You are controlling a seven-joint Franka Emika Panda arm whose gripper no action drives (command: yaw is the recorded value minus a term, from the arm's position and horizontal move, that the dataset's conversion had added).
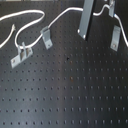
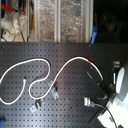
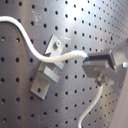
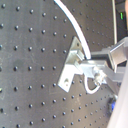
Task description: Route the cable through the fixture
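Note:
The white cable (image 1: 30, 22) loops across the black pegboard in both exterior views. Its red tape band (image 2: 90, 61) shows in the second exterior view, just before the gripper (image 2: 100, 82). The gripper (image 1: 100, 12) is shut on the cable near the top right of the first exterior view, beside a metal fixture (image 1: 116, 36). In the first wrist view the cable (image 3: 60, 59) lies across that fixture (image 3: 47, 72) and runs into the gripper (image 3: 92, 65), then hangs out below it. In the second wrist view the cable (image 4: 75, 25) passes by the fixture (image 4: 71, 62) to the gripper (image 4: 95, 71).
Two more metal fixtures (image 1: 46, 37) (image 1: 21, 54) stand on the pegboard (image 1: 65, 95) at the first exterior view's left, with the cable curving around them. Shelves with clutter (image 2: 60, 20) stand behind the board in the second exterior view. The white arm (image 2: 120, 87) is at the second exterior view's right.

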